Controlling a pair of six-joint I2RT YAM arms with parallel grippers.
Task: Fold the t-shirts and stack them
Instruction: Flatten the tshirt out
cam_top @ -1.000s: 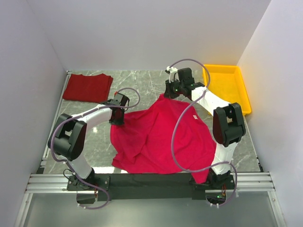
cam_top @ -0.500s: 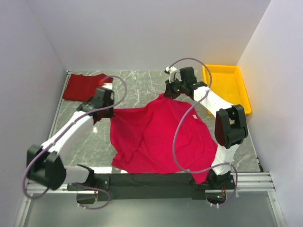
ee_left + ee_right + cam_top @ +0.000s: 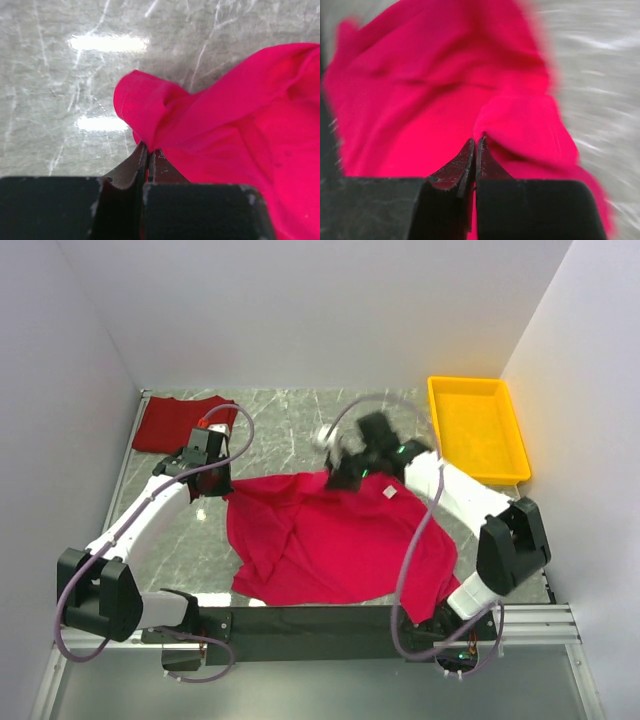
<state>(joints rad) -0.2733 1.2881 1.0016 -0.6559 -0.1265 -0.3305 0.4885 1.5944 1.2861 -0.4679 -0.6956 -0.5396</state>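
Left gripper [image 3: 147, 150] pinched shut on a left fold of the crimson-pink t-shirt [image 3: 330, 545], my right gripper [image 3: 475, 142] clamped on its far edge, I hold it crumpled mid-worktop, the brick red t-shirt [image 3: 180, 423] lying in the far left corner

We see a grey marbled tabletop [image 3: 300, 425] enclosed by white walls [image 3: 300, 310] on three sides, light patches [image 3: 107, 43] glinting on it.

1. The right tool [image 3: 340, 472], at the crimson-pink t-shirt's [image 3: 330, 540] far edge, is motion-blurred from above.
2. That shirt's white neck tag [image 3: 388, 491] is too small to read.
3. Left of it, the left tool [image 3: 211, 486] hides the brick red t-shirt's [image 3: 165, 425] corner.
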